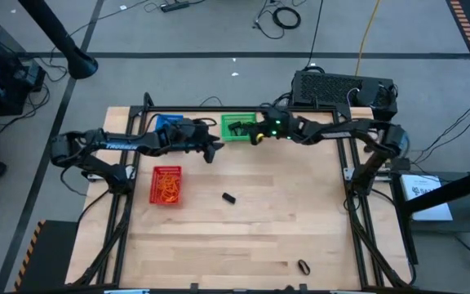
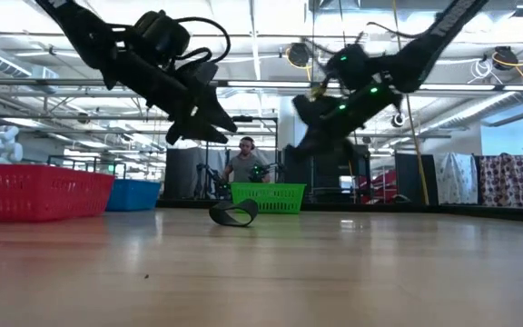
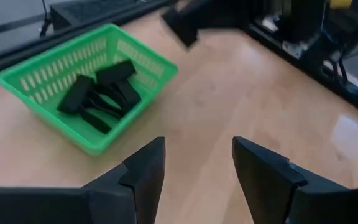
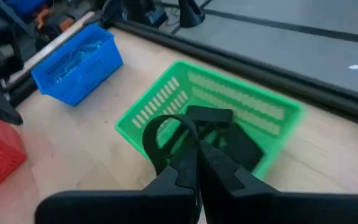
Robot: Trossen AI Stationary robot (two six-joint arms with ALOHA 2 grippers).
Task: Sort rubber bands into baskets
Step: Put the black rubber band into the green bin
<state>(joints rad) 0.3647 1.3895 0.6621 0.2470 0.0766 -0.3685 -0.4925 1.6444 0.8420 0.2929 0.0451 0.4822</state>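
We see right gripper (image 4: 197,163) clamped on black band (image 4: 160,134); green basket (image 4: 272,115) directly beneath, slightly ahead. Left gripper (image 3: 197,168) apart, empty.

Three baskets (image 1: 237,127) at counter (image 1: 259,220) 9–12 o'clock; rubber bands (image 1: 166,187) inside. One loose band (image 1: 228,197) centre, another (image 1: 303,267) at 5 o'clock.
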